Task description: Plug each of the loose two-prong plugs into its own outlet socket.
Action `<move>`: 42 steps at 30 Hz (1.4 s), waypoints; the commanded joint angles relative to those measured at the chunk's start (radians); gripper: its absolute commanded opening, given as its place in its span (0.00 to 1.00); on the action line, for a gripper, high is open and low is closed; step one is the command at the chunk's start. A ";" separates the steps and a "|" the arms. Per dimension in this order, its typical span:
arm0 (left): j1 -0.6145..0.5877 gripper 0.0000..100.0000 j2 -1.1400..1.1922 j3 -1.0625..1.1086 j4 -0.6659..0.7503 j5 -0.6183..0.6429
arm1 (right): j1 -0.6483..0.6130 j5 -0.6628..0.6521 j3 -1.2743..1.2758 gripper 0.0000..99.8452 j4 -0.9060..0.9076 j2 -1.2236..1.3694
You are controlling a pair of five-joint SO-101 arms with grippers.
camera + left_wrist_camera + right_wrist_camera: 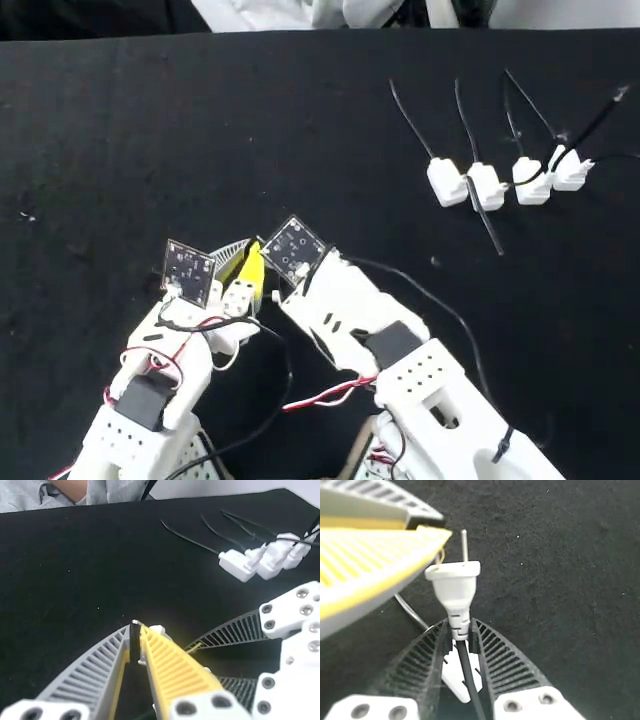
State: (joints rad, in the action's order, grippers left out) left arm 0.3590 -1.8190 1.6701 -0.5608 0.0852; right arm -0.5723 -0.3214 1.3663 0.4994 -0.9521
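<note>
White and two-pronged, the plug stands prongs-up in the right wrist view. Its ribbed neck and black cord are clenched between the dark jaws of the right gripper. The same view puts the left gripper just beside the plug's flange, with one prong bare and the other behind the yellow finger. The left wrist view looks along that gripper's grey and yellow jaws, pressed together at the tips, with a sliver of white plug just past them. Whether they pinch a prong cannot be told. From above, the two grippers meet near the middle of the black tabletop. Four white outlet sockets sit in a row toward the far right corner, well apart from both arms.
</note>
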 commanded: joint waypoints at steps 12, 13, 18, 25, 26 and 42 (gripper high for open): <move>0.001 0.05 -0.006 0.015 0.011 -0.009 | -0.048 -0.081 -0.196 0.01 0.201 -0.025; 0.001 0.05 -0.006 0.015 0.011 -0.009 | -0.063 -0.094 -0.214 0.01 0.226 -0.025; 0.001 0.05 -0.006 0.015 0.009 -0.009 | -0.089 -0.127 -0.260 0.01 0.267 -0.025; 0.001 0.05 -0.006 0.015 -0.048 -0.009 | -0.086 -0.153 -0.302 0.01 0.269 -0.024; 0.001 0.05 -0.006 0.016 -0.048 -0.009 | -0.086 -0.153 -0.306 0.01 0.269 -0.024; -0.045 0.05 -0.008 0.008 -0.048 -0.009 | -0.084 -0.155 -0.377 0.01 0.423 -0.025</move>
State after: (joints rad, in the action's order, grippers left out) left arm 0.3514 -1.8190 1.6732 -0.6084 0.0821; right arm -0.6429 -0.4687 1.0426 0.8953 -0.9521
